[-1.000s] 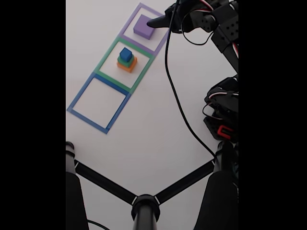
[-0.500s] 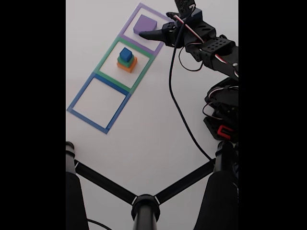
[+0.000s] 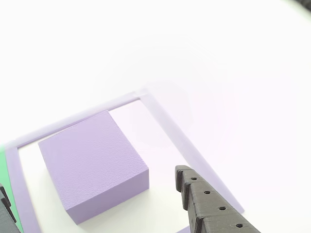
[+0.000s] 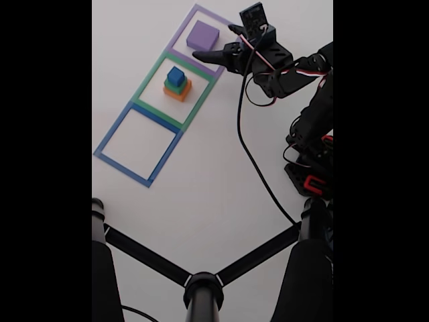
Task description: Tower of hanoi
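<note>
The purple block [image 4: 203,35] sits alone inside the purple outline [image 4: 184,29] at the top of the fixed view. In the green outline [image 4: 150,80] stands a stack: orange block [image 4: 179,92] at the bottom, green block [image 4: 173,86] in the middle, blue block [image 4: 176,76] on top. My gripper [image 4: 218,41] hovers just right of the purple block, open and holding nothing. In the other view the purple block [image 3: 92,162] lies between a toothed finger [image 3: 209,204] at the lower right and a dark sliver of the other finger [image 3: 4,208] at the lower left.
The blue outline [image 4: 112,132] holds nothing. A black cable [image 4: 249,147] trails from the arm across the white table. A black tripod-like stand [image 4: 202,288] and the arm's base [image 4: 310,174] fill the bottom and right of the fixed view.
The arm has swung its gripper down and slightly left along the purple block's right side, and the wrist has turned. The blocks stay where they were.
</note>
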Available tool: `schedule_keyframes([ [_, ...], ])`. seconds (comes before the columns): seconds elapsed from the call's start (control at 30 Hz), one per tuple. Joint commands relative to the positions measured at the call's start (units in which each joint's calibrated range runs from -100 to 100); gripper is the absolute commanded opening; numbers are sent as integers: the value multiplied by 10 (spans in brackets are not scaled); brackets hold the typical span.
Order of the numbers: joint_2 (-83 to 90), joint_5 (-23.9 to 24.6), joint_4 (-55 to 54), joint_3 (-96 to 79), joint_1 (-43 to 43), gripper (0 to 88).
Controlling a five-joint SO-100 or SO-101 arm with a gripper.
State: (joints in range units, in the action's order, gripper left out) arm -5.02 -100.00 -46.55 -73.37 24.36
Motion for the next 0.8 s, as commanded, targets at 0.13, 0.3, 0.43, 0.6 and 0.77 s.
schedule_keyframes([
  [0.13,-88,0,-93,60,-5,427],
  [0.3,-112,0,-106,74,-6,424],
  [0.43,-132,0,-119,85,-8,422],
  [0.6,-152,0,-129,100,-11,419],
  [0.77,-167,0,-140,108,-14,418],
])
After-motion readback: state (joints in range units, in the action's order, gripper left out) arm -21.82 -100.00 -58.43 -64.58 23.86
